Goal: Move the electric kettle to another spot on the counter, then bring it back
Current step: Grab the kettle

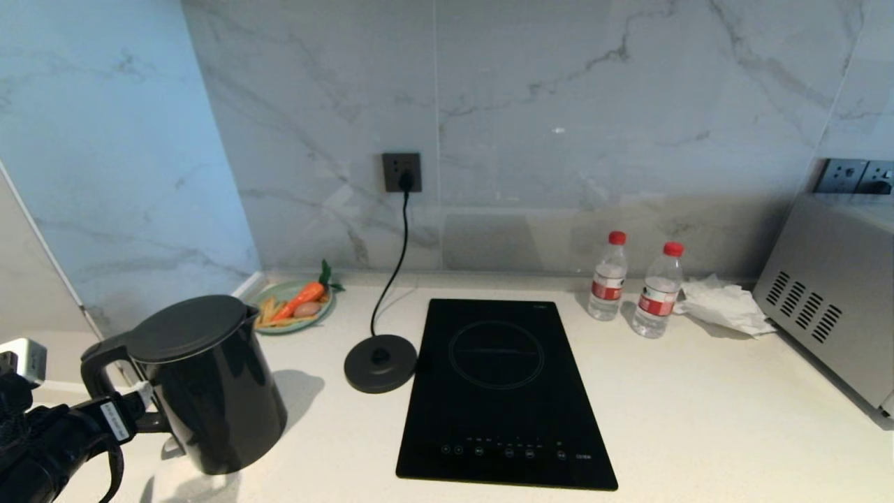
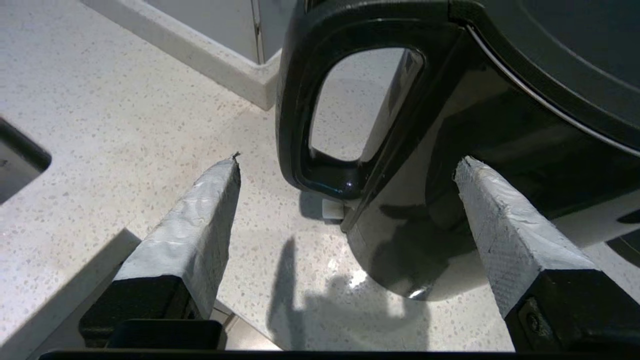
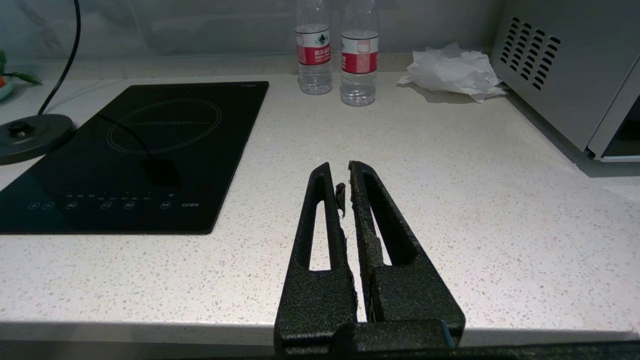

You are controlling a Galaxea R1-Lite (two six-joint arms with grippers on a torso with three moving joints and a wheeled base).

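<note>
Wide open, my left hand (image 2: 347, 165) sits just behind the loop handle of the tall glossy black kettle (image 1: 209, 384), which stands on the white speckled worktop (image 1: 698, 419), well off its round black base (image 1: 380, 363); return trip remains.

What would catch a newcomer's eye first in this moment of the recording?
The glossy black kettle stands on the white counter at the near left, off its round corded base, which sits bare beside the black hob. The left gripper is open just behind the kettle's handle, holding nothing. The right gripper is shut, idle over the counter's front edge.
</note>
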